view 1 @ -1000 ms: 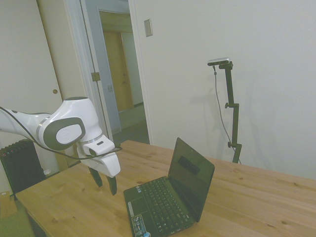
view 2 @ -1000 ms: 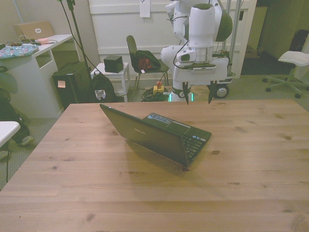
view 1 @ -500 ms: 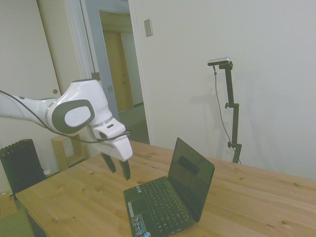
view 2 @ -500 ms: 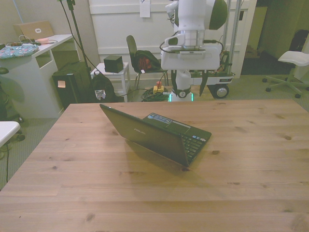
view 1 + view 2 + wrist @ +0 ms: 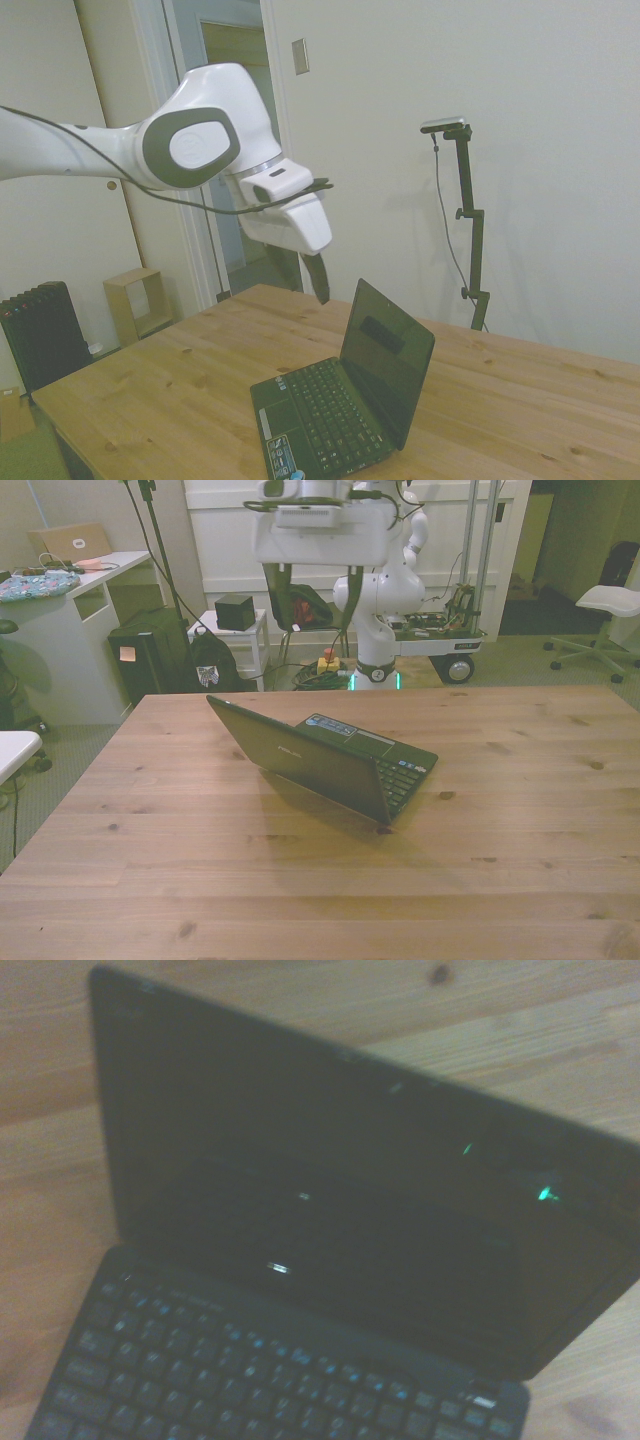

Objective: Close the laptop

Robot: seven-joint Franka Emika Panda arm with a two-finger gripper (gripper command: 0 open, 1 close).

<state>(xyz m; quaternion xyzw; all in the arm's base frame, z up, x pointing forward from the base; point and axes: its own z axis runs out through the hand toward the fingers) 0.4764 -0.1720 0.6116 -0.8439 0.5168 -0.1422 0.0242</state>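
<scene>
Lying askew on the table, the open laptop (image 5: pixel 330 755) sits under the spread-fingered, empty gripper (image 5: pixel 307 586).

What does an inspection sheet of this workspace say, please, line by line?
Surface: wooden table, bare apart from the laptop.
Job's things: black laptop open, screen dark, lid upright.
Clutter: nothing seen on the table.
Tool: tool open, empty, raised above the laptop, touching nothing.
Cables: black cable runs along the arm.
Surroundings: chair, white desk, office chair, radiator, open doorway.
</scene>
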